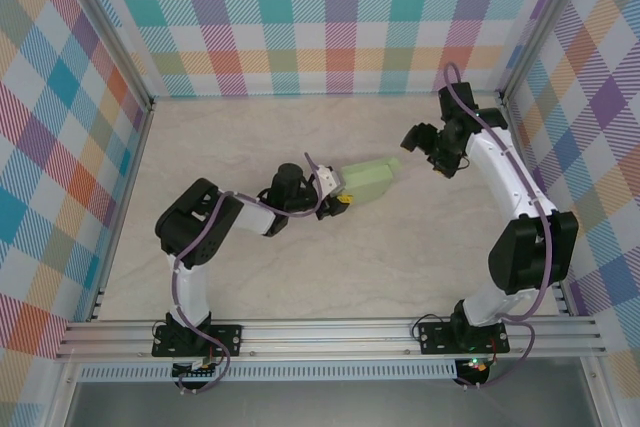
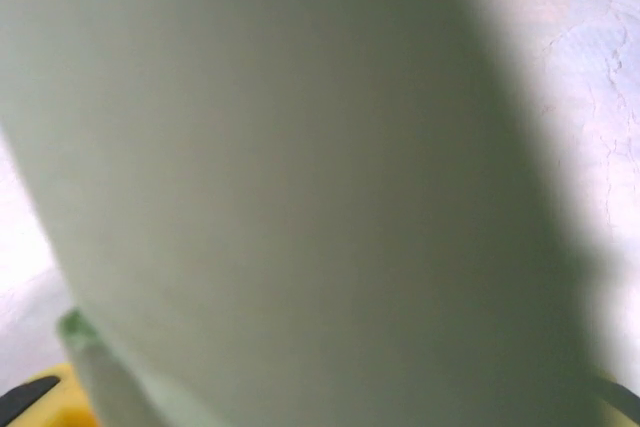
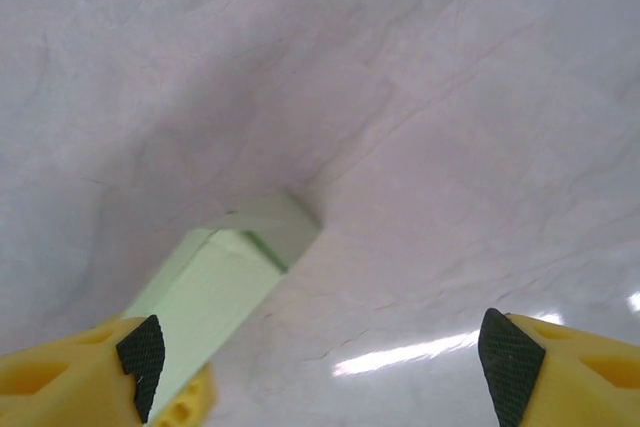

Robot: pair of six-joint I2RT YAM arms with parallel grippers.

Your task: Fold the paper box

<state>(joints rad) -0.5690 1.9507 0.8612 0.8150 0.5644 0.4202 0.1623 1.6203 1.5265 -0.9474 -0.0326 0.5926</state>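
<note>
No writing, label, brand mark, number or sign can be read. The paper box (image 1: 372,180) shows plain pale green card faces with nothing printed on them.
</note>
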